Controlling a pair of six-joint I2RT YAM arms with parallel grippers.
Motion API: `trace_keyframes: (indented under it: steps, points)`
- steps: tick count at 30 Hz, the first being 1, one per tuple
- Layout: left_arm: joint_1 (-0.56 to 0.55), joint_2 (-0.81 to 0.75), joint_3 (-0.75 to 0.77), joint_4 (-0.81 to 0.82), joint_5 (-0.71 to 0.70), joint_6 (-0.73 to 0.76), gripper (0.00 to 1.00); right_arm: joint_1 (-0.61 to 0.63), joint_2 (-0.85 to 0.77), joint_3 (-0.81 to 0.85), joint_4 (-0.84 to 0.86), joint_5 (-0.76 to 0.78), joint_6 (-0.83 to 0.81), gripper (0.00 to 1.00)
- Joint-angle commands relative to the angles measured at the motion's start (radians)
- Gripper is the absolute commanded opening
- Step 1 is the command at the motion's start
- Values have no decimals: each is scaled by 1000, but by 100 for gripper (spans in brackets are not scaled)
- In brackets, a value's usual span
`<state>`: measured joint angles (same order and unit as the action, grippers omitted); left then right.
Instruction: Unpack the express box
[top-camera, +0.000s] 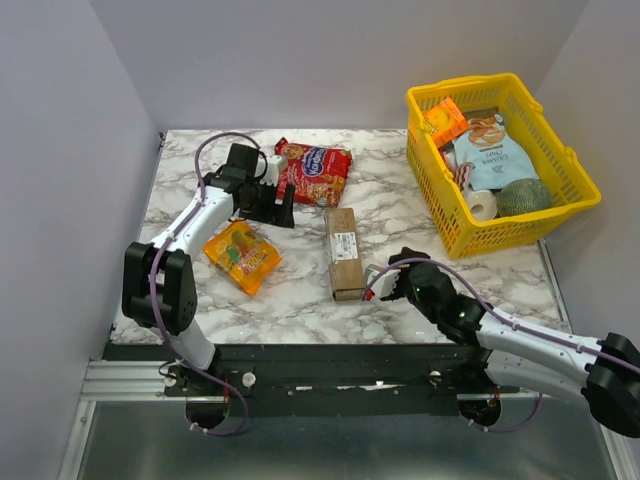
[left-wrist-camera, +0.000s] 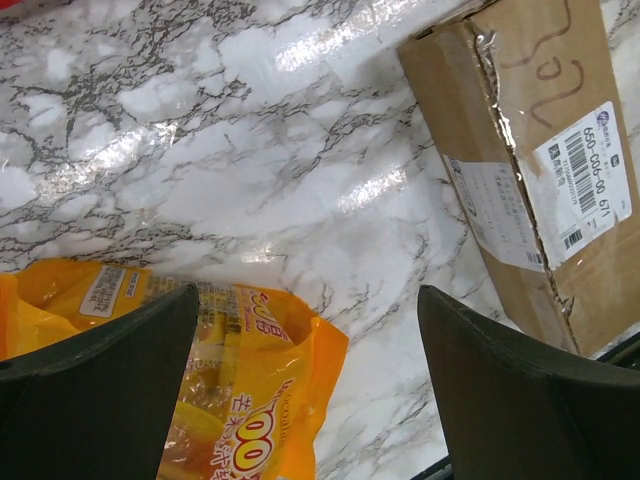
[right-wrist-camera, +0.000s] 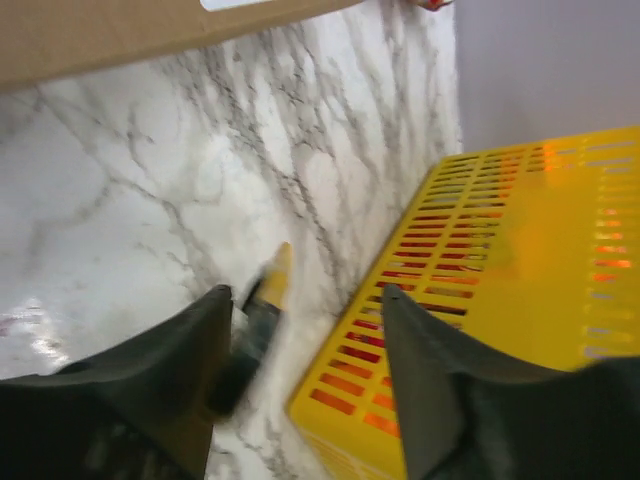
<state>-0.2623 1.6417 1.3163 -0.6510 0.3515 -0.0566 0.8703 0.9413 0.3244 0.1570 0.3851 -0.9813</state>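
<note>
The express box (top-camera: 345, 252), a long brown carton with a white label, lies in the middle of the marble table; it also shows in the left wrist view (left-wrist-camera: 530, 170) and at the top edge of the right wrist view (right-wrist-camera: 120, 35). My left gripper (top-camera: 283, 206) is open and empty above the table, between the box and an orange snack bag (left-wrist-camera: 235, 400); its fingers (left-wrist-camera: 308, 300) stand wide apart. My right gripper (top-camera: 383, 283) is open just right of the box's near end. In its wrist view (right-wrist-camera: 305, 295) a blurred black-and-yellow tool (right-wrist-camera: 258, 310) lies by the left finger.
A yellow plastic basket (top-camera: 575, 165) at the back right holds several packs and a tape roll; its wall fills the lower right of the right wrist view (right-wrist-camera: 500, 300). A red snack bag (top-camera: 314, 172) lies behind the box, and the orange snack bag (top-camera: 241, 256) lies to its left.
</note>
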Motion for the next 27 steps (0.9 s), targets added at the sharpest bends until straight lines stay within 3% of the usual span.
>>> trace_keyframes:
  steps: [1,5,9,14,16,19,22,23,26,27]
  points:
    - [6,46,-26,-13,55,-19,98,-2,-45,88,-272,-138,125,77]
    - [6,95,-9,-33,140,6,99,-1,-44,240,-500,-239,203,95]
    - [-9,130,26,-52,227,40,98,-22,-7,327,-521,-302,236,96]
    - [-32,164,37,-27,336,52,97,-80,161,425,-381,-362,355,95]
    - [-37,176,41,-30,365,51,92,-97,302,543,-355,-364,473,92]
    - [-38,202,46,-29,383,80,84,-111,392,672,-317,-429,608,88]
    - [-38,239,73,-33,373,81,72,-111,505,767,-338,-479,677,75]
    - [-38,247,80,-35,371,86,69,-111,539,801,-338,-459,700,64]
    - [-37,250,103,-45,366,101,57,-113,567,805,-343,-468,711,53]
    - [-37,247,104,-47,368,101,55,-113,577,797,-349,-463,705,43]
